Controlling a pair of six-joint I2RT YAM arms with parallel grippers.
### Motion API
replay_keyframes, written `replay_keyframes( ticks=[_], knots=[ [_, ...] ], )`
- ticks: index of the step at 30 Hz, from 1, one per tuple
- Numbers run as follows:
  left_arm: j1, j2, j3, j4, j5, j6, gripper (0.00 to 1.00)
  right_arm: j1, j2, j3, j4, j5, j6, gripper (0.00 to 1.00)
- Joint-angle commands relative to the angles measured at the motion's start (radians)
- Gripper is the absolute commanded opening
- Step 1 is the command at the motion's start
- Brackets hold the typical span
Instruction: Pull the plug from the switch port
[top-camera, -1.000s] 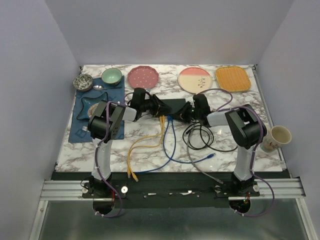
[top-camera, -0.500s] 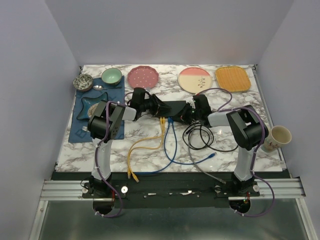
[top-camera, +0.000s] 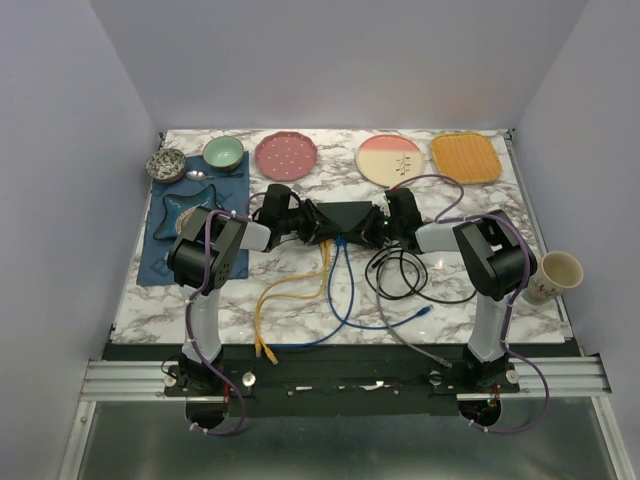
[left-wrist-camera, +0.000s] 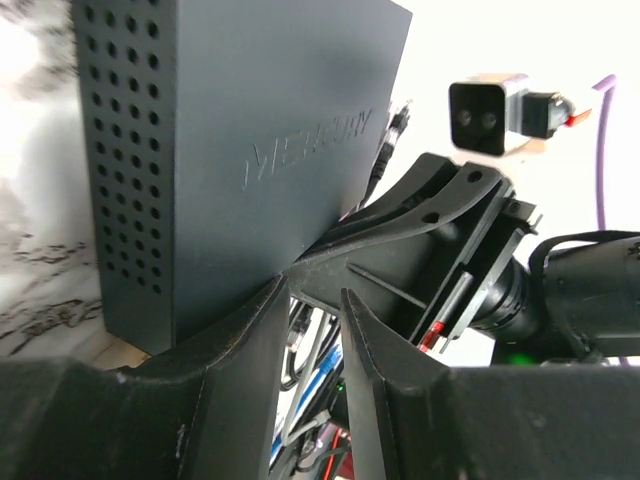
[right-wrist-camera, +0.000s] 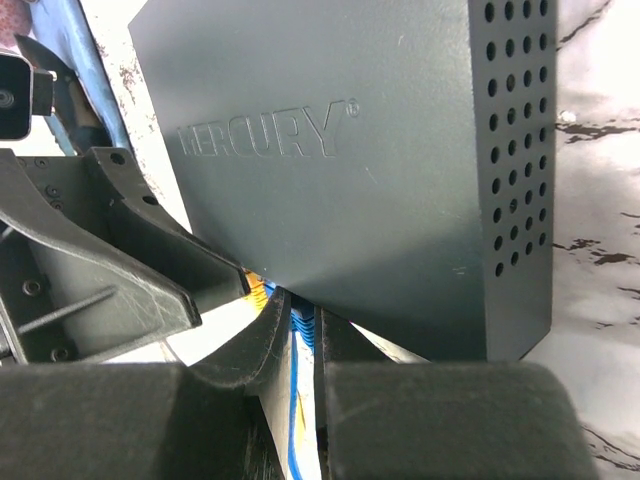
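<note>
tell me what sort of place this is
Probably a robot test booth, not a home: plain lavender walls box in a marble-patterned tabletop, two black-and-white robot arms stand at its near edge, and a pink dotted plate shares it with a flat matte-black network switch.

The switch (right-wrist-camera: 330, 180) hides its own socket row.
</note>
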Motion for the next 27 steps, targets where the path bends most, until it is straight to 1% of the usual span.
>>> replay_keyframes(
  ticks=[1,6,7,8,11,18,20,27],
  knots=[
    [-0.024,0.001,0.038,-0.132,-0.04,0.056,0.42,0.004,0.006,-0.015,-0.147,0.03,-0.071,0.01],
    [-0.042,-0.045,0.057,-0.311,-0.152,0.138,0.42,0.004,-0.001,-0.007,-0.173,0.056,-0.12,0.01],
    [-0.042,-0.048,0.064,-0.342,-0.201,0.146,0.42,0.004,-0.001,-0.01,-0.174,0.062,-0.123,0.01],
    [-0.042,-0.049,0.071,-0.389,-0.218,0.151,0.42,0.004,-0.004,-0.01,-0.174,0.064,-0.126,0.01],
    [-0.038,-0.027,0.107,-0.458,-0.29,0.157,0.42,0.004,-0.009,-0.018,-0.183,0.07,-0.143,0.01],
    [-0.024,0.017,0.19,-0.486,-0.352,0.128,0.42,0.007,-0.04,-0.073,-0.186,0.059,-0.183,0.01],
    [-0.022,0.03,0.21,-0.526,-0.358,0.132,0.42,0.009,-0.044,-0.079,-0.193,0.049,-0.195,0.01],
    [-0.021,0.037,0.23,-0.512,-0.344,0.126,0.42,0.015,-0.08,-0.104,-0.197,0.055,-0.195,0.01]
  ],
)
